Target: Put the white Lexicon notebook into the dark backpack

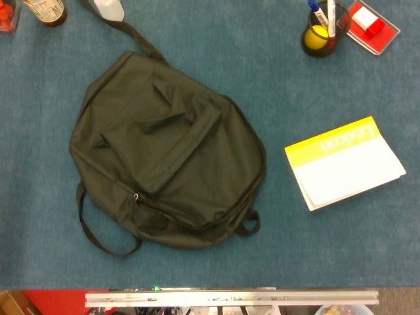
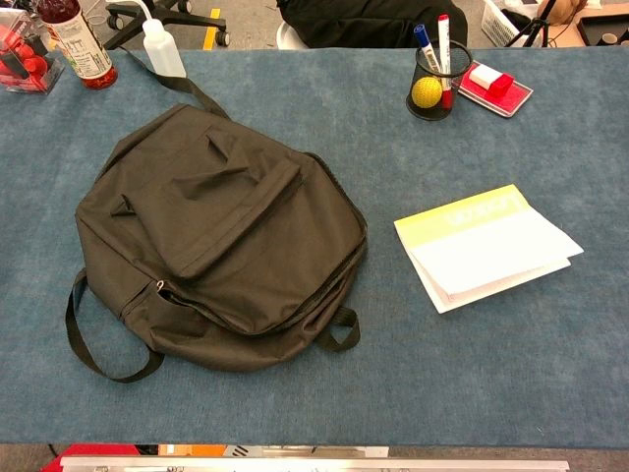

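At centre left, the dark, matt woven-cloth backpack [image 1: 164,154] lies creased on the blue, short-pile, felt-like table cover [image 1: 275,249], with a small shiny metal zip pull [image 1: 136,196] on its lower side. To the right, the white paper notebook with a smooth yellow band [image 1: 344,164] has a faint sheen. At the upper right stand a black wire-mesh metal pen cup [image 2: 437,84] and a glossy red plastic tray [image 2: 496,90]; at the upper left is a translucent plastic squeeze bottle [image 2: 162,44].

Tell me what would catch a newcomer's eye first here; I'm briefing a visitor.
The dark fabric backpack lies flat on the left of the blue tabletop, apparently unzipped. To its right, apart from it, lies the white notebook with a yellow Lexicon band. A black mesh pen cup stands at the far edge.
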### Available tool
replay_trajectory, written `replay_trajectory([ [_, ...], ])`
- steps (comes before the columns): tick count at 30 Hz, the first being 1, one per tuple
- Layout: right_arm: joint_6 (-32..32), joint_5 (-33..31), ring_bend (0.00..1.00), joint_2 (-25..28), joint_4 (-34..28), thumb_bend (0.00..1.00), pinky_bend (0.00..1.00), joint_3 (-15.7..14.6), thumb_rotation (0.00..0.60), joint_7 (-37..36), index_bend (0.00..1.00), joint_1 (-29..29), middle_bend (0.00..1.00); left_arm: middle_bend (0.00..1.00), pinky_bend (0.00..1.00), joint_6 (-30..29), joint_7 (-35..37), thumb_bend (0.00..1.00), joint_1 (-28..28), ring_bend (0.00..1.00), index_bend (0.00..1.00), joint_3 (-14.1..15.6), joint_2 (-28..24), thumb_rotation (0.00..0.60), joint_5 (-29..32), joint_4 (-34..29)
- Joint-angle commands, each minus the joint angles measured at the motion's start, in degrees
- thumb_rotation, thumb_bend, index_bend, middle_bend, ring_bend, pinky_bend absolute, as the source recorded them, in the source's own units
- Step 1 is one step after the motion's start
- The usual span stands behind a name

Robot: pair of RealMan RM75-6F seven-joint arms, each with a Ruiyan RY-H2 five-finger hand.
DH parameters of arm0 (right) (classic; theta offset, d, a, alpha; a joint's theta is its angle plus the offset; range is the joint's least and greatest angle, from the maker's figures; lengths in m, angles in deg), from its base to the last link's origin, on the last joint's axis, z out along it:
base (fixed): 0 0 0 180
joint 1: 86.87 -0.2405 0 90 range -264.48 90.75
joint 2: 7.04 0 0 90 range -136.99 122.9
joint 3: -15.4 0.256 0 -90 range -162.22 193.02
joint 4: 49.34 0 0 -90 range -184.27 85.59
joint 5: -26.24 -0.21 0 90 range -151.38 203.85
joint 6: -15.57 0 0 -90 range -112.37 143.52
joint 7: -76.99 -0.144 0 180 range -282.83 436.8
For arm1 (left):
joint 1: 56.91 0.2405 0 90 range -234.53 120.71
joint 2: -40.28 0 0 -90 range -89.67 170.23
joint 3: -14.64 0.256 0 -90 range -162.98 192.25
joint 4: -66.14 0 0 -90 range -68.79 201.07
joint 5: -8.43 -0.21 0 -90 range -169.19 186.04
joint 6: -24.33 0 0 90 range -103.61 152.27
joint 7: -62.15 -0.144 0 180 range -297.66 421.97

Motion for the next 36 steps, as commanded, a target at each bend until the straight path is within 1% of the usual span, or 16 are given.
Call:
replay_trajectory([
  [1,-0.19,-0.01,0.23,0.05,-0.02,0.17,0.3,0.01,0.6,0.08,0.11,-0.13,0.3,0.3,0.28,0.41,-0.18,0.27,-0.02,0.26,0.23,0.03,-0.01,0.6,0.47,-0.06],
  [8,-0.63,0.58,0.23,0.03,-0.19,0.16,0.3,-0.01,0.6,0.07,0.11,-0.65,0.3,0.3,0.28,-0.31,0.12,0.27,0.23,0.26,0.23,-0.02,0.03,0.6,0.04,-0.06],
  [14,-1.54,2.37,0.23,0.51,-0.85,0.17,0.3,-0.05,0.6,-0.62,0.11,-1.91,0.3,0.3,0.28,-0.52,0.59,0.27,0.48,0.26,0.23,0.1,-0.11,0.6,-0.07,-0.08],
  [17,-2.96,3.7,0.23,0.91,-1.58,0.17,0.3,-0.25,0.6,-0.31,0.11,-3.18,0.3,0.3,0.28,-0.67,0.81,0.27,0.57,0.26,0.23,0.19,-0.1,0.6,-0.33,-0.02],
  [20,-5.51,5.37,0.23,1.21,-2.6,0.16,0.3,-0.69,0.6,0.26,0.11,-5.06,0.3,0.3,0.28,-0.73,0.91,0.27,0.73,0.26,0.23,0.28,-0.17,0.6,-0.31,-0.02],
  [25,-12.7,9.01,0.23,0.39,-4.65,0.16,0.3,-2.34,0.6,1.29,0.11,-9.64,0.3,0.3,0.28,-0.4,0.84,0.27,0.79,0.26,0.23,0.55,-0.39,0.6,-0.36,-0.27],
  [32,-22.65,13.62,0.23,-3.2,-6.66,0.16,0.3,-5.15,0.6,3.22,0.11,-15.8,0.31,0.3,0.28,-0.48,0.88,0.27,0.95,0.26,0.23,0.58,-0.56,0.6,-0.33,-0.45],
  [36,-25.78,15.16,0.23,-5.63,-7.09,0.15,0.3,-6.02,0.6,2.89,0.11,-18.29,0.31,0.3,0.28,-0.63,1.14,0.27,1.19,0.26,0.23,0.64,-0.62,0.6,-0.19,-0.12],
])
